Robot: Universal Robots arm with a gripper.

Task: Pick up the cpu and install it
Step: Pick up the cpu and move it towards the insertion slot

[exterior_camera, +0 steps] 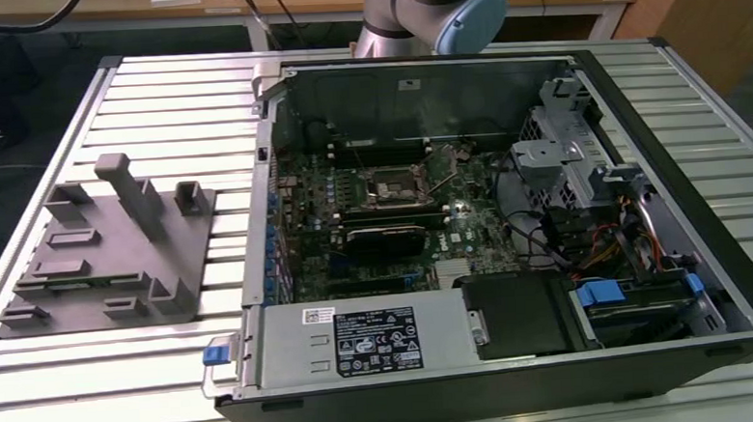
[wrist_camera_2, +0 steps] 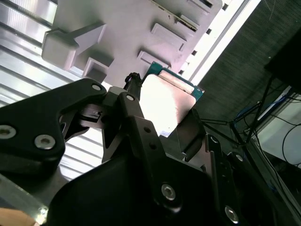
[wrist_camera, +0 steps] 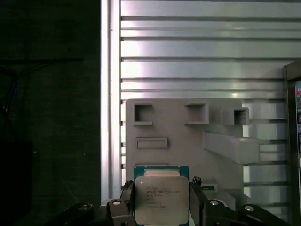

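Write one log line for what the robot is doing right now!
holding: chip | jaws: shut on its two sides | where: over the grey tray | install: not yet done

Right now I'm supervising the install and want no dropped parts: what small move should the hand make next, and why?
Probably a short straight lift. The hand grips the chip by two opposite edges, with the grey tray and its upright posts right behind it. Rising first should clear them before any travel toward the computer case.
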